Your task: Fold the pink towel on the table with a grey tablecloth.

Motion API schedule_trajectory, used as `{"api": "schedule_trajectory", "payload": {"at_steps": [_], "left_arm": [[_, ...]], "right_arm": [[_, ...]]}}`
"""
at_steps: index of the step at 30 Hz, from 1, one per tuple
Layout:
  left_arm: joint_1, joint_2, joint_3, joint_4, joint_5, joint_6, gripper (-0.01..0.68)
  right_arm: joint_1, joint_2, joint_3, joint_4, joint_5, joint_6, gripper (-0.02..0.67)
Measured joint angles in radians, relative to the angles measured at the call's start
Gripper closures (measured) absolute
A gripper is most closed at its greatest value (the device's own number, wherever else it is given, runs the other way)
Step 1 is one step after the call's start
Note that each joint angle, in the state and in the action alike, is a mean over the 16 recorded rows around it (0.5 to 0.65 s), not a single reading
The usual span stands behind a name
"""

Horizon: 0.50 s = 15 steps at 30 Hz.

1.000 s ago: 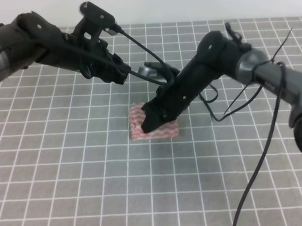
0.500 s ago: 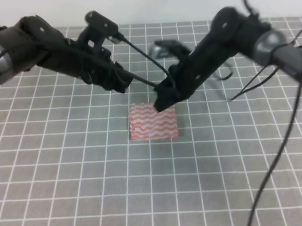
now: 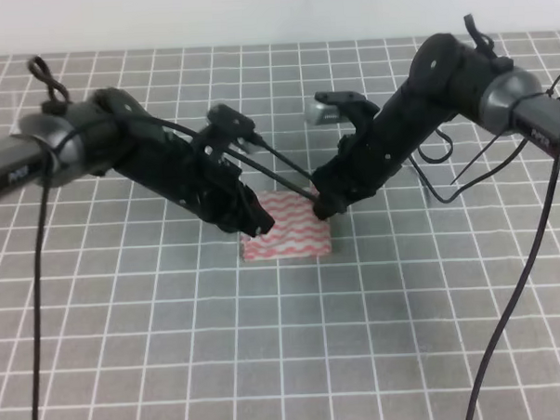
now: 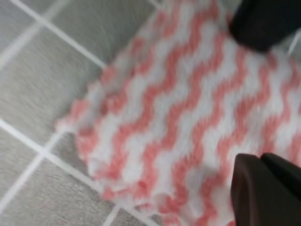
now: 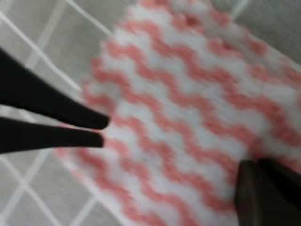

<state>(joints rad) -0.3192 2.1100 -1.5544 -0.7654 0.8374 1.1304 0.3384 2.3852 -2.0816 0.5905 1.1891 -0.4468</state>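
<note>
Pink towel [image 3: 290,230] flat on tabletop, both end effectors at its edges.
Exterior high view: since a second ago the right end effector [image 3: 324,206] has lifted off the towel's middle to its upper right corner, and the left end effector [image 3: 259,225] has come down to the left edge (likely a further fold being set up). Left wrist view: towel [image 4: 188,122] lies on the grey grid tabletop [image 4: 42,94]; finger spread cannot be told. Right wrist view: the opposite arm's fingers [image 5: 84,120] sit nearly pressed together over the towel; its own spread is unclear. No containers visible.
</note>
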Motion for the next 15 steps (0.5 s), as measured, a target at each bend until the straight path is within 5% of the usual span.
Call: {"api": "schedule_trajectory", "payload": {"at_steps": [15], "left_arm": [[-0.01, 0.065, -0.006, 0.042, -0.005, -0.026, 0.676]], "right_arm": [[-0.011, -0.03, -0.016, 0.016, 0.021, -0.014, 0.666]]}}
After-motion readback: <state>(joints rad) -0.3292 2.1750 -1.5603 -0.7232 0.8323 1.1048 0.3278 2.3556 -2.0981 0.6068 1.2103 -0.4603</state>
